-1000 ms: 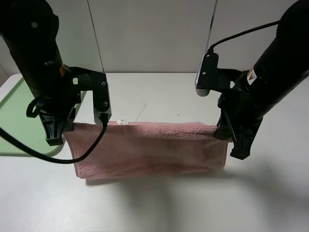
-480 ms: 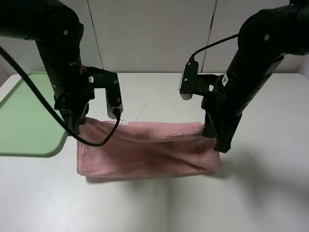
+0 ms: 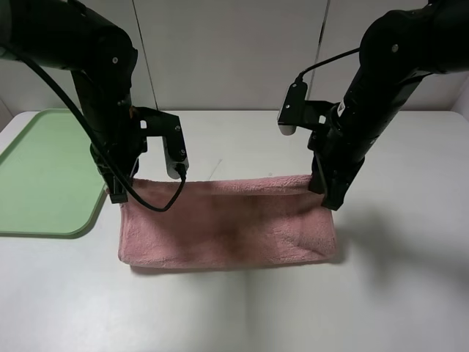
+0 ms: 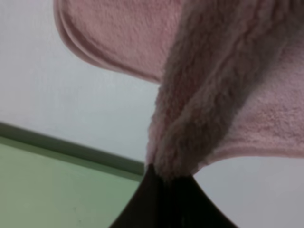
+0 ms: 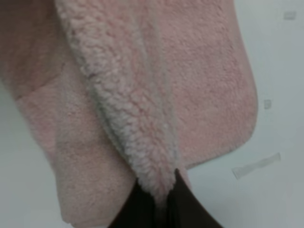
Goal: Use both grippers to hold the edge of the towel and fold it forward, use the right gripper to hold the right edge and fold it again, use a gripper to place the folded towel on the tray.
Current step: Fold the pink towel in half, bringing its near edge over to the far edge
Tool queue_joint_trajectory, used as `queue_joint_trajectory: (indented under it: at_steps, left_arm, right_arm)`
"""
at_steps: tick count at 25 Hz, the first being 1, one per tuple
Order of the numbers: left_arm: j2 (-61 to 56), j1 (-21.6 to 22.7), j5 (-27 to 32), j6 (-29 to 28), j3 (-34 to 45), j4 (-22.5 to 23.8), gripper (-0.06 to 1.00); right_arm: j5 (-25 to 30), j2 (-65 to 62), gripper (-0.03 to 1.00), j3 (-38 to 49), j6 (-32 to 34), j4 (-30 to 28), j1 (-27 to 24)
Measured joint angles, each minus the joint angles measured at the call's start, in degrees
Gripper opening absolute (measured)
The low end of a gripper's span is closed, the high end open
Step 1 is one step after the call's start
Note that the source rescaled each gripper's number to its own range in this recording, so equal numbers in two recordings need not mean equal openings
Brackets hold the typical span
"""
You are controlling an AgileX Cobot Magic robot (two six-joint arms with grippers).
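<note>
Since a second ago the left gripper and right gripper have drawn closer together and carried the edge of the towel back and lower. Each is clamped tight on that hem, one at each far corner. The towel lies on the white table, long axis running left to right, its fold toward the camera, just right of the tray.
</note>
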Motion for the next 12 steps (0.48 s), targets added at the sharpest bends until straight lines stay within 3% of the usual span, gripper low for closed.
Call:
queue_joint_trajectory:
  at_steps: [12]
  left_arm:
    - [0.0, 0.37, -1.47, 0.0, -0.06, -0.21, 0.0]
  right_arm:
    - [-3.42, 0.0, 0.0, 0.0, -2.03, 1.69, -1.76]
